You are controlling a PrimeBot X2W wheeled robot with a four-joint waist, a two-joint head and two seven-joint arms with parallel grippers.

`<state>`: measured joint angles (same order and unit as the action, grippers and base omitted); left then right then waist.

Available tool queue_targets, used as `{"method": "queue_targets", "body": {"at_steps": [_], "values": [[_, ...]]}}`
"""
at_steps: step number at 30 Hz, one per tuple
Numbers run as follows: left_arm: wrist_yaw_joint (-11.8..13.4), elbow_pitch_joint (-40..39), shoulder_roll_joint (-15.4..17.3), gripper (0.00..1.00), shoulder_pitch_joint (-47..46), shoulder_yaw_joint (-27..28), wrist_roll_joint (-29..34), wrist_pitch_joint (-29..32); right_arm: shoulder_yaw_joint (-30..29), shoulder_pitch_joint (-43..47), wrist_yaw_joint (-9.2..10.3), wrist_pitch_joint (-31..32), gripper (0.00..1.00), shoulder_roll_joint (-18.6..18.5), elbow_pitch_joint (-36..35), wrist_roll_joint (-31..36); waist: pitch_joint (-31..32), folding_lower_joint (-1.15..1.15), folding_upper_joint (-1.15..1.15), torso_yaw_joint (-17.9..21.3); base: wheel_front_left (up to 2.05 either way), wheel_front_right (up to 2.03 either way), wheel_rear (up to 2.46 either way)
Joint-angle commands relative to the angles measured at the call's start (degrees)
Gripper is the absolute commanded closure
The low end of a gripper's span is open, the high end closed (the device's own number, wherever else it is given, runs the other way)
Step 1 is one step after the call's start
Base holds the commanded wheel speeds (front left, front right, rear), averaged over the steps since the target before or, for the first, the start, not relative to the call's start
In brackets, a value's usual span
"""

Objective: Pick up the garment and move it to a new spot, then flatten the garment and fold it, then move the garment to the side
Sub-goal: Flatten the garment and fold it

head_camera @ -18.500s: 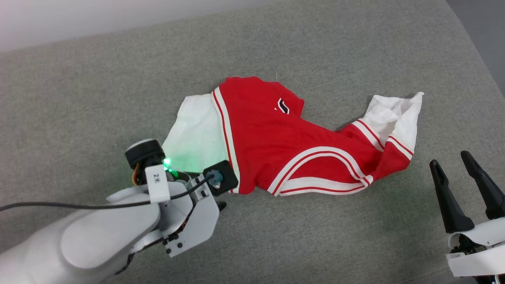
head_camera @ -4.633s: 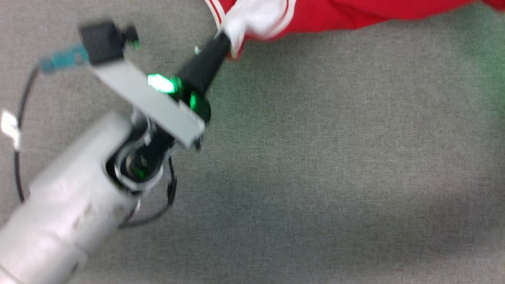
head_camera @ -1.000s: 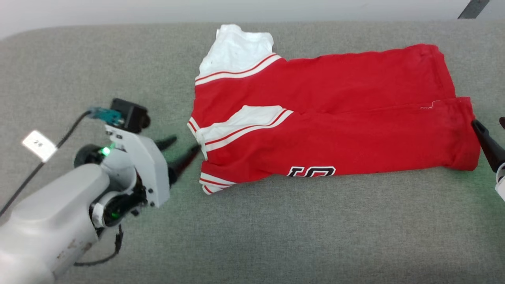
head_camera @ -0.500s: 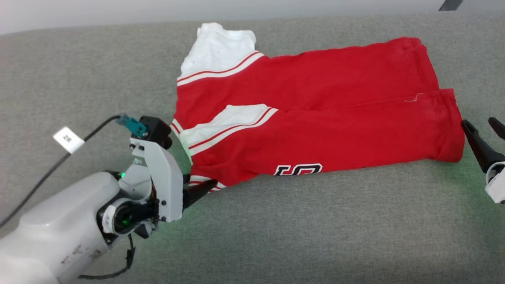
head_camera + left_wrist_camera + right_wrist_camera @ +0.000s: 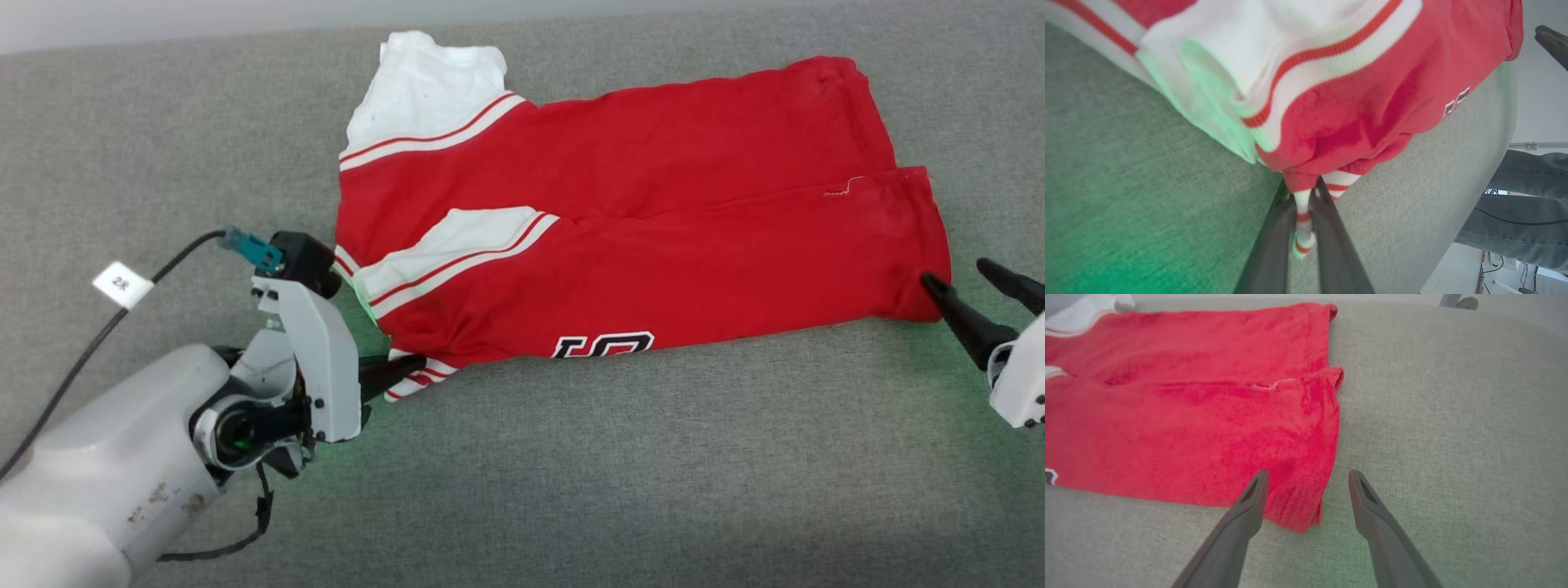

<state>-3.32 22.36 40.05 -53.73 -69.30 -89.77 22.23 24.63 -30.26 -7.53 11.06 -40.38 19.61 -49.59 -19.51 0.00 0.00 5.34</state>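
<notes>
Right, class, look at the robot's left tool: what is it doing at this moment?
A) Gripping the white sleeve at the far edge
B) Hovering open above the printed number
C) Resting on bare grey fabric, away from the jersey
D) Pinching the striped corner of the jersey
D: in the left wrist view the left tool is closed on a red-and-white striped corner of the jersey.

left gripper [image 5: 1303, 191] pinched on the garment [image 5: 653, 245] corner, right gripper [image 5: 1309, 474] fingers spread apart
</notes>
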Motion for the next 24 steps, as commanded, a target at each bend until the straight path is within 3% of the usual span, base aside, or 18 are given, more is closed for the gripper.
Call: {"method": "queue_targets", "body": {"at_steps": [1,7,11,19,21,22,23,24], "values": [[-0.1,0.4,-1.0,1.0,1.9,-1.2,0.4,0.4,0.9,-1.0,0.09,1.7,0.0,-0.5,-0.3,0.3,-0.2,0.0,0.0,-0.1,0.0,0.0,0.0],[-1.1,0.1,-1.4,1.0,1.6,-1.1,1.3,-0.6,5.8,-5.6,0.09,13.8,0.0,-2.8,-0.8,0.5,-1.0,0.0,0.0,-1.0,0.0,0.0,0.0],[-1.6,-0.1,-1.7,1.0,1.9,-1.0,1.9,-1.7,7.6,-8.6,0.09,21.8,0.0,-2.4,0.9,-0.3,-1.4,0.0,0.0,-1.8,0.0,0.0,0.0],[-2.5,-0.3,-2.9,1.0,2.1,-0.9,2.7,-3.4,8.5,-11.5,0.09,27.3,0.0,-1.1,5.9,1.0,-2.0,0.0,0.0,-3.8,0.0,0.0,0.0],[-2.8,-0.2,-3.2,1.0,2.1,-0.8,2.8,-4.0,9.3,-11.3,0.09,28.0,0.57,-1.2,6.8,1.1,-2.0,0.0,0.0,-4.1,0.0,0.0,0.0],[-2.9,-0.2,-3.3,1.0,2.2,-0.8,2.9,-4.1,9.3,-11.1,0.09,28.1,0.69,-1.2,7.0,0.8,-2.0,0.0,0.0,-4.2,0.0,0.0,0.0],[-3.1,-0.2,-3.3,1.0,2.3,-0.8,3.0,-4.4,9.1,-10.7,0.09,28.1,0.97,-1.1,7.2,0.2,-1.9,0.0,0.0,-4.3,0.0,0.0,0.0],[-3.1,-0.2,-3.3,1.0,2.3,-0.8,3.2,-4.6,9.0,-10.5,0.09,27.9,1.0,-1.2,7.2,0.1,-1.8,0.0,0.0,-4.4,0.0,0.0,0.0]]}}
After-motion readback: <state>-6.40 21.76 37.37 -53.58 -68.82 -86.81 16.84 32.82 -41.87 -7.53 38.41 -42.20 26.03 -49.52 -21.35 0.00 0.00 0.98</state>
